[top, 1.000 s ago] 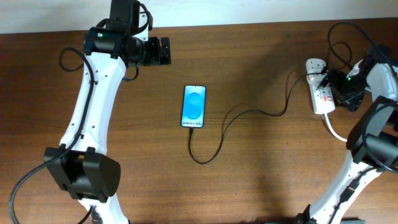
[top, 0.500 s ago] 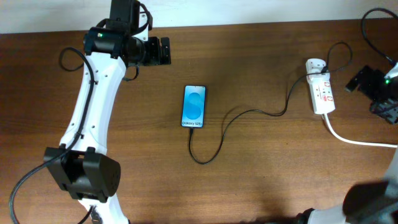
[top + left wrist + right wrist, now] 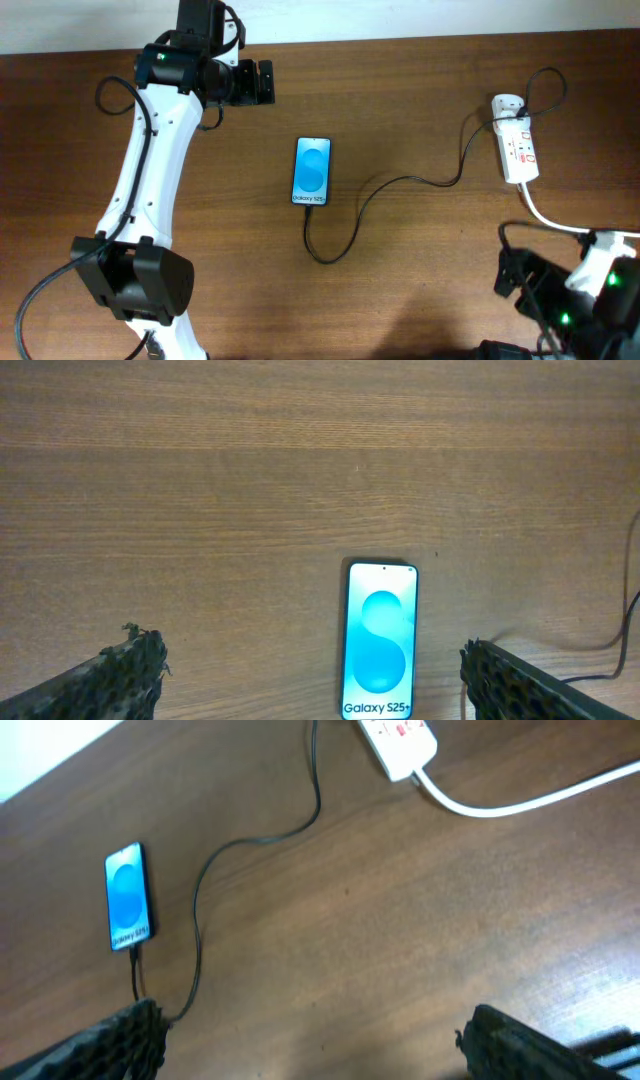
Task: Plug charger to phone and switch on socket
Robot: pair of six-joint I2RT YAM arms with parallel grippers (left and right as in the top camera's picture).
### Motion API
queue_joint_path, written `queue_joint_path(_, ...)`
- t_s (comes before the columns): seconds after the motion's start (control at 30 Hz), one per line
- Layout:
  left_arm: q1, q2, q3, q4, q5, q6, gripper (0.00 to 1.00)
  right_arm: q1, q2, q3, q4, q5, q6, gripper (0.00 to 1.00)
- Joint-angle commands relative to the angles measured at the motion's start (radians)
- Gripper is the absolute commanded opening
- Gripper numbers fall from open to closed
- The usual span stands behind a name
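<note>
The phone (image 3: 312,171) lies flat mid-table, its blue screen lit. It also shows in the left wrist view (image 3: 380,639) and the right wrist view (image 3: 128,895). The thin black charger cable (image 3: 400,183) runs from the phone's near end, loops, and goes to the white adapter (image 3: 505,103) at the far end of the socket strip (image 3: 518,148). Its tip sits at the phone's port. The socket also shows in the right wrist view (image 3: 400,738). My left gripper (image 3: 268,83) is open and empty, up and left of the phone. My right gripper (image 3: 505,275) is open and empty at the near right corner.
The socket's thick white cord (image 3: 555,222) runs from the strip toward the right edge, close to my right arm. The cable's loop (image 3: 335,245) lies near the phone's near end.
My right arm has pulled away from the socket and swung down to the near right corner. The left arm, phone and cable have not moved.
</note>
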Motion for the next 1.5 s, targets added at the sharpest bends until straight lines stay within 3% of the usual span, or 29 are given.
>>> queue_joint_path(0.0,-0.002,0.007,-0.002,0.001,-0.008,0.002,0.99,0.007,-0.050,-0.010,-0.050,0.008,0.004,0.99)
queue_joint_path(0.27,-0.002,0.006,-0.002,0.001,-0.008,0.002,0.99,0.006,-0.056,-0.010,-0.205,-0.018,0.005,0.98)
queue_joint_path(0.9,-0.002,0.006,-0.002,0.001,-0.008,0.002,0.99,0.007,-0.059,-0.013,-0.195,0.005,-0.030,0.98)
queue_joint_path(1.07,-0.002,0.007,-0.002,0.001,-0.008,0.002,0.99,0.123,-0.140,-0.093,-0.037,0.008,-0.030,0.98)
queue_joint_path(1.3,-0.002,0.006,-0.002,0.001,-0.008,0.002,0.99,0.264,-0.386,-0.387,0.297,0.014,-0.030,0.98)
queue_joint_path(1.47,-0.002,0.006,-0.002,0.001,-0.008,0.002,0.99,0.284,-0.575,-0.594,0.492,0.036,-0.030,0.98)
